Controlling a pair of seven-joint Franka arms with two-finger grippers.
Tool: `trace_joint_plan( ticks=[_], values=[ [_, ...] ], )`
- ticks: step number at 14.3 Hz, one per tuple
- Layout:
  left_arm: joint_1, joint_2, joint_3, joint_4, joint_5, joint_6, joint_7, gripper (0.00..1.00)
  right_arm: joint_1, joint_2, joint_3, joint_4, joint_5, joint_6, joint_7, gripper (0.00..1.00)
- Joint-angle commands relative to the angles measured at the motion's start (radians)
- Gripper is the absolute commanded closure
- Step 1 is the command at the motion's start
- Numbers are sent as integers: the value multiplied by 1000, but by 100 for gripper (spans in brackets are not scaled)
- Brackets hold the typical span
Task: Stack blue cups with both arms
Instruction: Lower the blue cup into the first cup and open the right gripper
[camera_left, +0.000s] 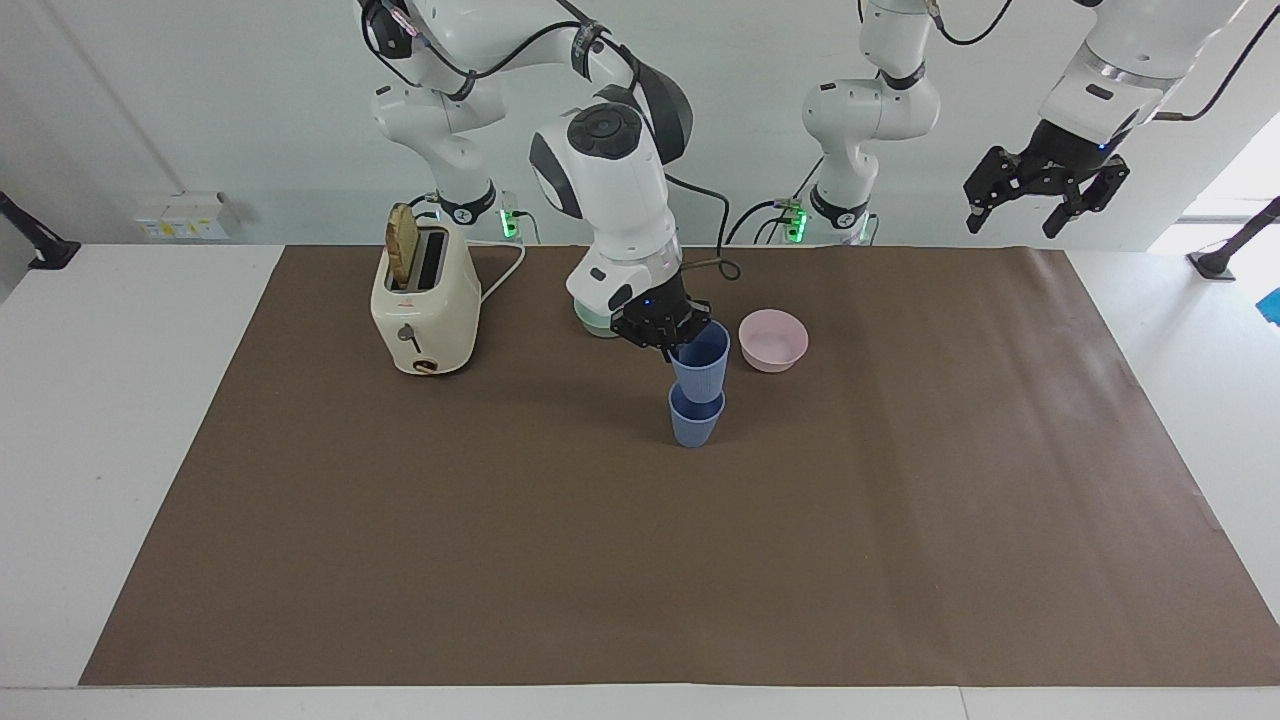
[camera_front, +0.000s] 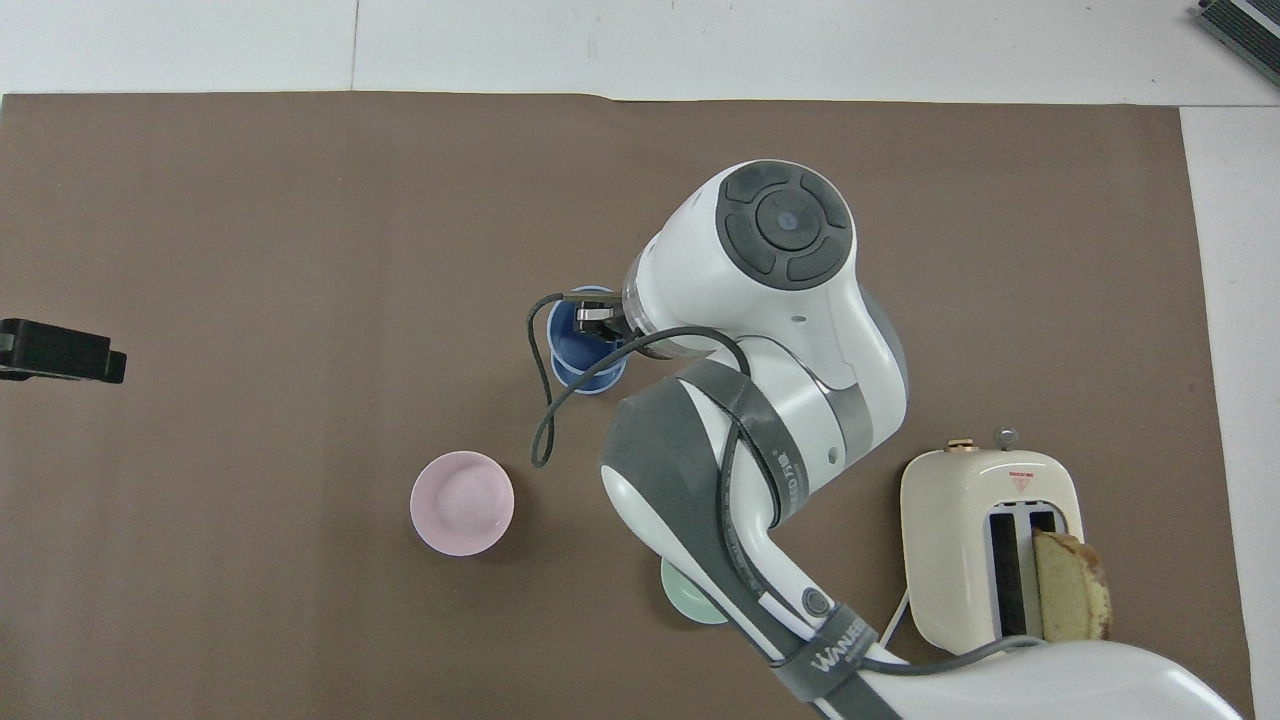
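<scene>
Two matte periwinkle-blue cups, ribbed and tapered, stood near the middle of the brown-papered bench (camera_left: 900, 560): the lower cup (camera_left: 696, 422) sat upright on the paper, and the upper cup (camera_left: 701, 362) hung with its base in the lower one's mouth, tilted slightly. The right tool (camera_left: 668, 341) was clamped on the upper cup's rim. The left tool (camera_left: 1043, 196) waited with its fingers spread, holding nothing, high over the left arm's end. A pink bowl (camera_left: 773, 339), green bowl (camera_front: 690, 601) and toaster (camera_left: 424, 302) stood nearer the robots; the paper farther from the robots lay bare.
</scene>
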Motion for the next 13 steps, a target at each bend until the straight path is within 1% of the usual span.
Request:
trace_joint_plan(
  ticks=[1, 9, 13],
  values=[
    [11, -10, -6, 1, 10, -15, 14, 0, -6, 18, 6, -22, 8, 50, -15, 100],
    [11, -10, -6, 3, 10, -15, 14, 0, -3, 28, 5, -73, 5, 55, -32, 100],
    [11, -10, -6, 3, 10, -15, 14, 0, -3, 68, 5, -76, 3, 102, -35, 100]
  ],
)
